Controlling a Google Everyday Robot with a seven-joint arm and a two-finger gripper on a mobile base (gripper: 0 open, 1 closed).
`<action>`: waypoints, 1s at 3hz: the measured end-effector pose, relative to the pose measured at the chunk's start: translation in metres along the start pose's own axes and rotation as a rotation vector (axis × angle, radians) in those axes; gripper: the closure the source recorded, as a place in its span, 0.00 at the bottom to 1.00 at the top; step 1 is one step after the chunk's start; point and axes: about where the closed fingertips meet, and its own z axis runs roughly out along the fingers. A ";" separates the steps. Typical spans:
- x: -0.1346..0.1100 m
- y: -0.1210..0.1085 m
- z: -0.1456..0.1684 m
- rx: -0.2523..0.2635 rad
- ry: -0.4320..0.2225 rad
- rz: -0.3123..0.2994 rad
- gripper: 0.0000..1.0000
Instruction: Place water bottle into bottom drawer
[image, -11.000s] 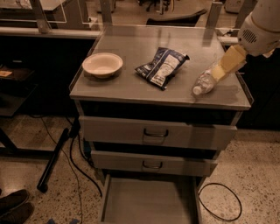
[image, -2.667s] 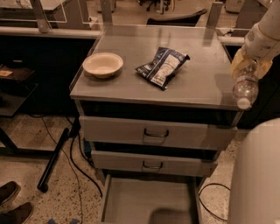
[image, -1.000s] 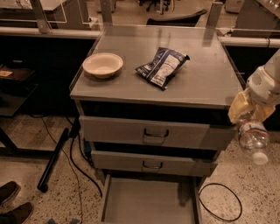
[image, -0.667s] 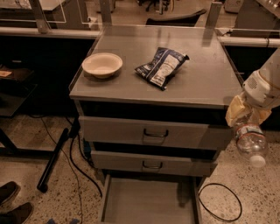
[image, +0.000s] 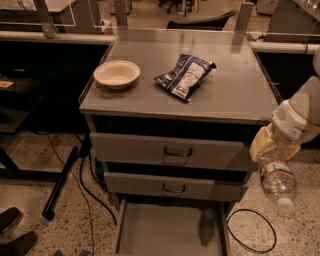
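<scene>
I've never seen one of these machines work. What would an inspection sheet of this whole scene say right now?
Surface: grey cabinet top, two items on it.
Job's things: water bottle hanging cap-down right of the cabinet; bottom drawer pulled open.
Clutter: bowl and snack bag on the cabinet top.
Grippers: pincer right of the cabinet, shut on the water bottle.
Cables: black cable on floor at left; cable loop at right.
Surroundings: speckled floor; shoes bottom left.

gripper (image: 269, 148): mid right, clamped over water bottle (image: 277, 182), hiding its base
bottom drawer (image: 165, 231): front cut by lower edge
shoes (image: 14, 236): clipped, lower left corner
</scene>
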 end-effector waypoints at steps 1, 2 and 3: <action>0.026 0.006 0.044 -0.034 0.016 0.079 1.00; 0.040 0.008 0.078 -0.040 0.023 0.121 1.00; 0.040 0.008 0.078 -0.040 0.023 0.121 1.00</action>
